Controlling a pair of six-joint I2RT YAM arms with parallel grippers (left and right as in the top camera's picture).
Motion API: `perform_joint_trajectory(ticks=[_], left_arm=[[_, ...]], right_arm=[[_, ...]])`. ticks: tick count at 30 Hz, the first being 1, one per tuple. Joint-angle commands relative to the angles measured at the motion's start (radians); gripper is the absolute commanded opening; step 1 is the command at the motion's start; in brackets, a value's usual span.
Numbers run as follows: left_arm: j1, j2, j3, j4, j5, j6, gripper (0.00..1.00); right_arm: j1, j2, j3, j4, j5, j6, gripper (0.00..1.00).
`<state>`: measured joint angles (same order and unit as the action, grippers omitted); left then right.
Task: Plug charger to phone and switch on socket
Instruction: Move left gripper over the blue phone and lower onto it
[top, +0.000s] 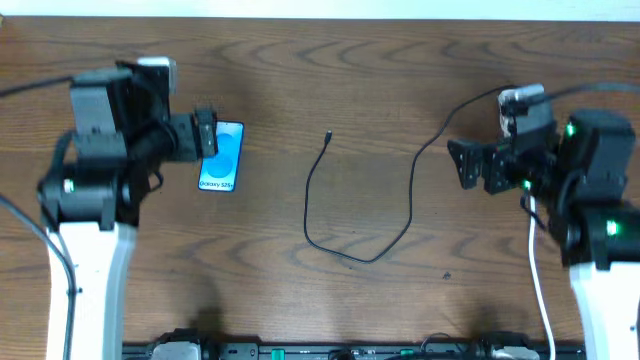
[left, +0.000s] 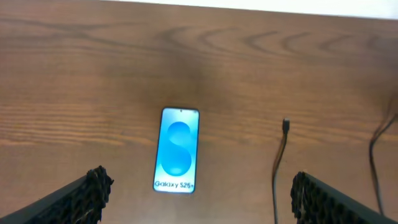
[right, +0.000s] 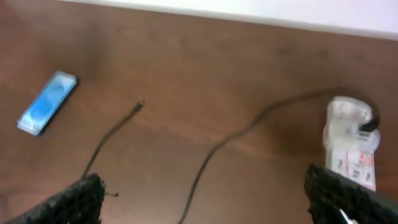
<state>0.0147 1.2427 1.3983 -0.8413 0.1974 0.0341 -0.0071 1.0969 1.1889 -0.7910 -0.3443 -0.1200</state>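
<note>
The phone (top: 222, 158) lies flat on the wooden table at the left, blue screen up; it also shows in the left wrist view (left: 177, 150) and the right wrist view (right: 47, 102). My left gripper (top: 206, 133) hovers at its left edge, open and empty (left: 199, 199). The charger cable (top: 345, 215) loops across the table's middle, its plug tip (top: 328, 135) free; the tip also shows in the wrist views (left: 286, 124) (right: 139, 104). The socket (top: 521, 100) lies at the right, the cable plugged into it (right: 348, 140). My right gripper (top: 462, 165) is open and empty beside it (right: 205, 199).
A white cord (top: 540, 275) runs from the socket toward the front edge. The table's far edge (right: 249, 18) borders a white surface.
</note>
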Motion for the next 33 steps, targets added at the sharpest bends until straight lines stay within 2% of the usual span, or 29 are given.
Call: perform_joint_trajectory(ticks=[1,6,13,23,33], left_arm=[[-0.005,0.071,0.076,0.005,0.076,0.011,0.94],[-0.005,0.132,0.076,0.043,0.071,0.017,0.94],[-0.005,0.233,0.076,0.126,0.106,0.018,0.94],[-0.005,0.36,0.076,0.143,-0.113,0.018,0.94],[-0.013,0.612,0.076,0.089,-0.116,-0.013,0.92]], right_arm=[[0.008,0.101,0.097,-0.077,-0.005,-0.071,0.99],[0.008,0.171,0.113,-0.079,0.002,-0.158,0.99],[0.008,0.184,0.113,-0.068,-0.138,-0.139,0.99],[0.008,0.185,0.113,-0.062,-0.087,-0.138,0.96],[0.008,0.192,0.111,-0.073,-0.076,-0.138,0.94]])
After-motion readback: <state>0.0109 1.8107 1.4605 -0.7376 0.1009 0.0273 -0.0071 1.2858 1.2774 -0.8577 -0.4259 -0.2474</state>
